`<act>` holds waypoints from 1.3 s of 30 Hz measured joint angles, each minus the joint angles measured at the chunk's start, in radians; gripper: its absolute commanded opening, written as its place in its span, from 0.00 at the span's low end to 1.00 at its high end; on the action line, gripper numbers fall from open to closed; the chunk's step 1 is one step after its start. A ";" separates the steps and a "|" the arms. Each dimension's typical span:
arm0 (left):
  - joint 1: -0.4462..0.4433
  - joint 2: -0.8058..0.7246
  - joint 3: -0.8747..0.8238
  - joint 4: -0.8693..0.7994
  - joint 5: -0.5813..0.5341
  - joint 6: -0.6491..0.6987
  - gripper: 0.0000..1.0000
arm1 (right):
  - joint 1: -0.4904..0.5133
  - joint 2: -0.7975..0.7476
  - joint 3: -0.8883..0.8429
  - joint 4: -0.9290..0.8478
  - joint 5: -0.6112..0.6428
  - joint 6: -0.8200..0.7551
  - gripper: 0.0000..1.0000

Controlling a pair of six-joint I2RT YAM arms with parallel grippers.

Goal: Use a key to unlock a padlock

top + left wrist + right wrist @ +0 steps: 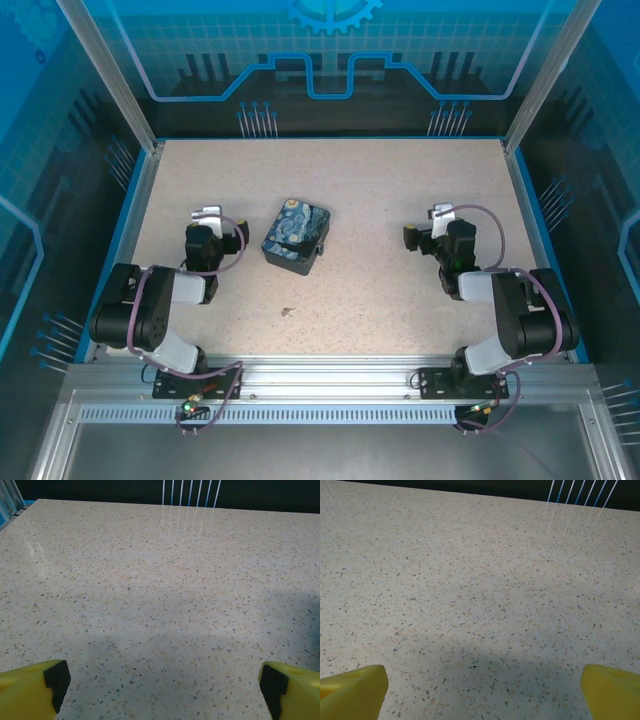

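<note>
Silvery and tiny, the thin metal key (pixel 287 312) lay on the speckled table (pixel 380 300) before the dark blue swirl-printed box (pixel 296 235); left gripper (pixel 165 680) and right gripper (pixel 484 680) gaped empty, apparently poised to begin.

Black arms (pixel 150 310) w/ grey-white links, purple cables (pixel 243 238) (yellow fingers (pixel 25 690), black pads (pixel 56 677))

The box (pixel 296 236) is showing dark blue and yellow swirls, the table (pixel 400 300) sandy specks, the left gripper (pixel 160 692) yellow tips

Speckled tabletop (pixel 400 300), blue-lit panel walls (pixel 330 60)
</note>
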 measured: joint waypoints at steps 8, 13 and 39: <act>0.000 0.000 0.000 0.000 0.000 0.000 0.99 | 0.000 0.000 0.000 0.000 0.000 0.000 1.00; 0.000 0.000 0.000 0.000 0.000 0.000 0.99 | 0.000 0.000 0.000 0.000 0.000 0.000 1.00; -0.001 -0.322 0.104 -0.395 -0.127 -0.098 0.99 | -0.016 -0.340 0.247 -0.499 0.038 0.227 1.00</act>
